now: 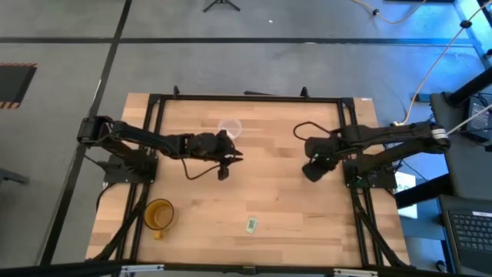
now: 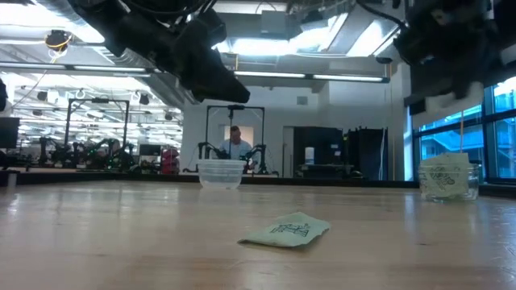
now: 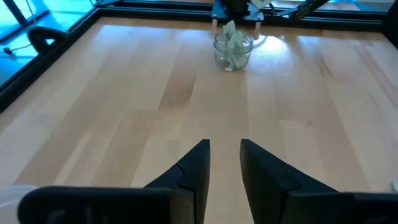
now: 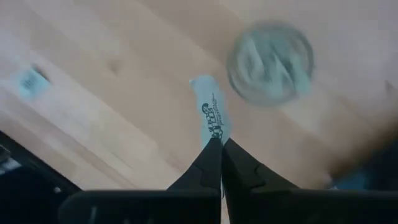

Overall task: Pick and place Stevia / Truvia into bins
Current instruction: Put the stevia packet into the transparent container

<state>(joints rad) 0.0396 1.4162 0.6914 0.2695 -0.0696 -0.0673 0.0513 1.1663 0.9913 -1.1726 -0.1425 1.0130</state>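
Note:
My right gripper hovers above the table, shut on a pale green Stevia sachet with dark print. It is just beside and above the small glassy cup, which holds several sachets. In the high view the right gripper covers that cup. Another sachet lies flat near the table's near edge. The wide whitish cup stands toward the far edge. My left gripper is open and touches nothing; it hangs by the wide cup. My right gripper pinches the sachet by one short end between its two fingertips, coming from above and pointing down. The rest of the sachet sticks out past the fingertips, lifted clear of the table and beside the glassy cup's rim.
An amber mug with a handle stands near the table's near left corner. A black frame runs along the table's sides. Bare wood lies between the two arms and around the lone sachet. A person stands far behind the table.

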